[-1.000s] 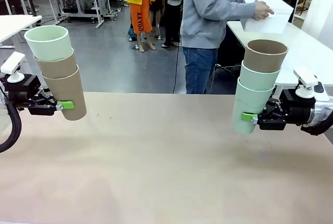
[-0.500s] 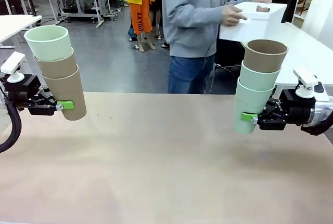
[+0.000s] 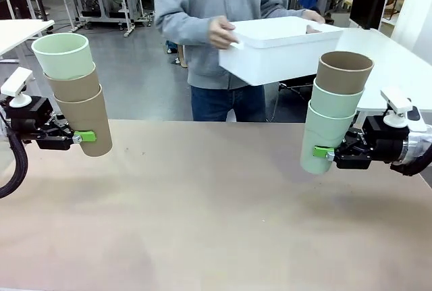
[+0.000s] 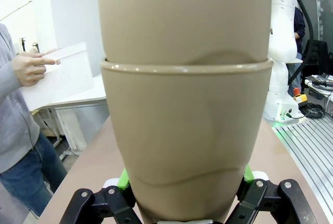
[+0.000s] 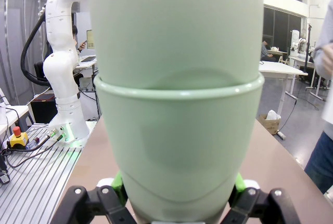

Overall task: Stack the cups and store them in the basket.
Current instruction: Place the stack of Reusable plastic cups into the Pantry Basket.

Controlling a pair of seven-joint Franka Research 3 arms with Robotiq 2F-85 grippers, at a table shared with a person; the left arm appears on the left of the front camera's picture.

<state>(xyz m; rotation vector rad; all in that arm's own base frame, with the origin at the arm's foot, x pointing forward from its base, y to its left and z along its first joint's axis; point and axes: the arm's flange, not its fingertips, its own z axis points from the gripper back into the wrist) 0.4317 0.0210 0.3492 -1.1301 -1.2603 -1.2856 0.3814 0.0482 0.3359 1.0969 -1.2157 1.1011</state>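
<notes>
- two stacks of three hang clear of the table [image 3: 202, 223], one on each arm. i judge the stacking as good as done and the storing to be the step in hand.
- left gripper [image 3: 79, 136]: the jaws are closed on the lowest tan cup of the left stack [image 3: 75, 95], which runs tan, tan, mint on top. its mouth leans outward, away from the middle. in the left wrist view the green pads [image 4: 123, 178] bite low on that cup's flanks. the upper two are only nested, so i'd move this arm slowly and avoid rolling the wrist.
- basket [image 3: 283, 51]: it is in the air beyond the far edge of the table, right of centre, with its mouth up. the person's hand [image 3: 221, 33] is on its left rim and the other hand is at the far right corner. i'd wait until it is set down and both hands are clear before reaching in.
- right gripper [image 3: 325, 151]: the jaws are clamped low on the bottom mint cup of the right stack [image 3: 335, 109], which runs mint, mint, tan on top and also leans outward. the right wrist view shows the pads [image 5: 118, 185] on both sides near the base. this stack hangs nearer the basket, so i'd send it first. i'd get its base below the rim and inside the walls before opening, then bring the other arm across alone.
</notes>
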